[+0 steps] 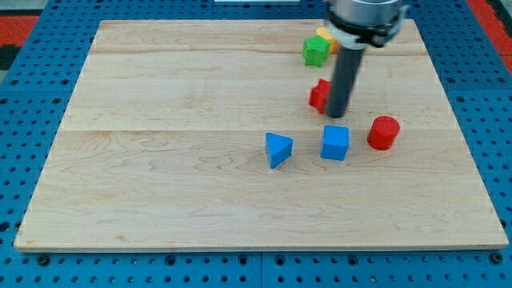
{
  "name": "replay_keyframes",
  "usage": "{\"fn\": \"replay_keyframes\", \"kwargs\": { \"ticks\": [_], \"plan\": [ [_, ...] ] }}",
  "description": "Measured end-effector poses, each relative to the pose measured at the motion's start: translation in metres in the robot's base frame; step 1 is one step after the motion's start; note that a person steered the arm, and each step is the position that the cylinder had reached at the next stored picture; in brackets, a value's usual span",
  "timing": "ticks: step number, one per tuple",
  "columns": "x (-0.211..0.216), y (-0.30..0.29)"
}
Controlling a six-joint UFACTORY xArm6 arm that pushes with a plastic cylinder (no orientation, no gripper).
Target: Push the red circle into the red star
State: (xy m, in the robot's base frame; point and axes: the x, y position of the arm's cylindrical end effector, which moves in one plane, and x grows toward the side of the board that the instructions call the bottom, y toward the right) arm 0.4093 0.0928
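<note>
A pale wooden board [160, 160] lies on a blue perforated base. Left of the other blocks, near the board's middle, sits a blue triangular block [278, 149]. At the view's top is a green block [315, 51] of unclear shape, touching a yellow block [326, 35] mostly hidden behind the arm. Below them the red star block [319, 95] is partly covered by the dark rod, whose tip [337, 115] rests just beside it and above the blue cube [335, 142]. The rod has no fingers and holds nothing. Rightmost, the red circle block [384, 132] stands apart from the star, beside the cube.
</note>
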Motion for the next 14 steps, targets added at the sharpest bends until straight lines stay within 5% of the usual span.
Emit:
{"fn": "replay_keyframes", "kwargs": {
  "ticks": [2, 4, 6, 7, 8, 11, 12, 14],
  "plan": [
    [-0.068, -0.015],
    [-0.072, 0.124],
    [0.037, 0.171],
    [0.070, 0.149],
    [0.059, 0.087],
    [-0.031, 0.027],
    [-0.003, 0.026],
    [-0.069, 0.009]
  ]
}}
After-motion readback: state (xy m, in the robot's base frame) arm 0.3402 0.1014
